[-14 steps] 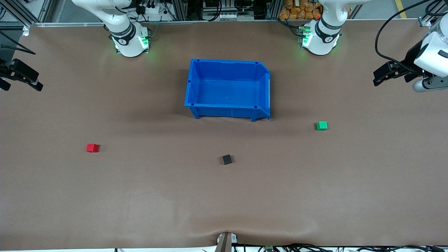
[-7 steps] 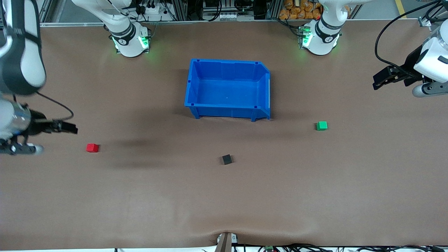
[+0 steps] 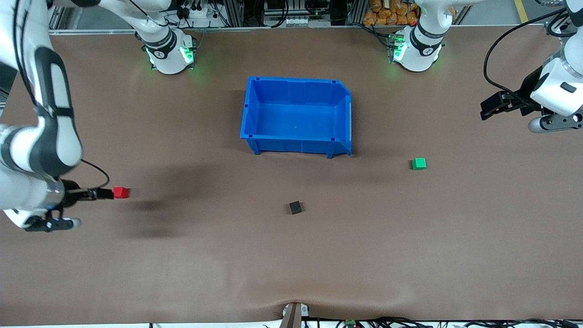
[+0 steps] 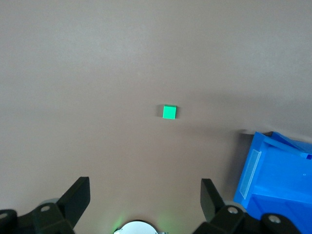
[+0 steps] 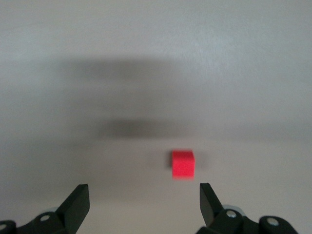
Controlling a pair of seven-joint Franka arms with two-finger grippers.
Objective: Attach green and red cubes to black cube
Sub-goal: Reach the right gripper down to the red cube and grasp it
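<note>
The red cube (image 3: pixel 120 192) lies on the table toward the right arm's end; it also shows in the right wrist view (image 5: pixel 183 164). My right gripper (image 3: pixel 107 193) is open and empty, up in the air right beside the red cube. The green cube (image 3: pixel 419 164) lies toward the left arm's end; it also shows in the left wrist view (image 4: pixel 169 112). My left gripper (image 3: pixel 493 106) is open and empty, over the table near its end, apart from the green cube. The black cube (image 3: pixel 295 207) sits alone mid-table, nearer the front camera than the bin.
A large empty blue bin (image 3: pixel 255 107) stands mid-table between the two arm bases; its corner shows in the left wrist view (image 4: pixel 273 175). A brown mat (image 3: pixel 291 264) covers the whole table.
My right arm has swung in from the table's end and come down beside the red cube. My left gripper has shifted slightly. The cubes have not moved.
</note>
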